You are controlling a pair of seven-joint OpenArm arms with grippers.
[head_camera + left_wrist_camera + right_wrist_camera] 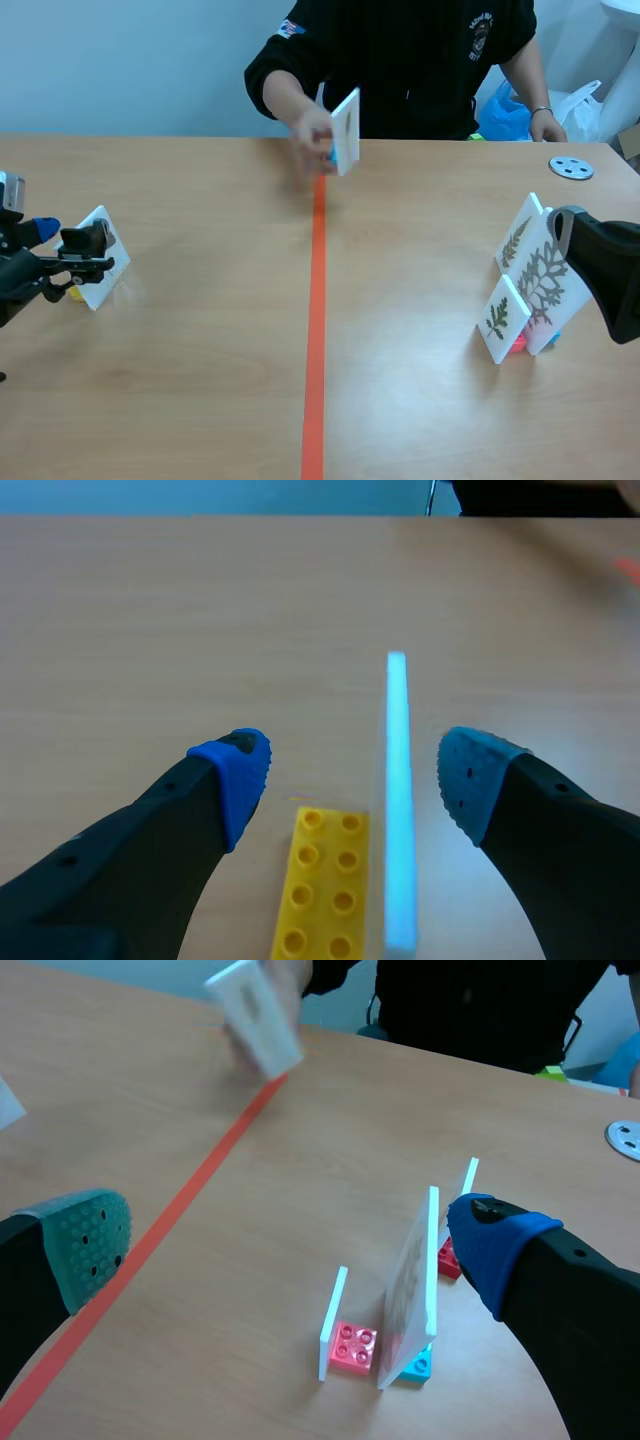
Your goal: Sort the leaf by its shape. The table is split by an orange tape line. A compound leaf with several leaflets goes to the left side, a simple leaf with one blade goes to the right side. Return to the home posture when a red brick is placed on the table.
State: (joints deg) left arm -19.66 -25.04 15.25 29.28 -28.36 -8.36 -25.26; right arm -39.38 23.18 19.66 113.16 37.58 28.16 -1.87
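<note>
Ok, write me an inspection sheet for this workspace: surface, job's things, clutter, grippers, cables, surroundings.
Surface: wooden table, split by an orange tape line.
Job's things: one white card on a yellow brick stands left of the line; three leaf cards stand right of it; a person's hand holds another card above its far end.
Clutter: grey disc at the far right.
Grippers: left gripper open around the lone card; right gripper open beside the three.
Cables: nothing seen.
Surroundings: person in black across the table; blue bag behind.
</note>
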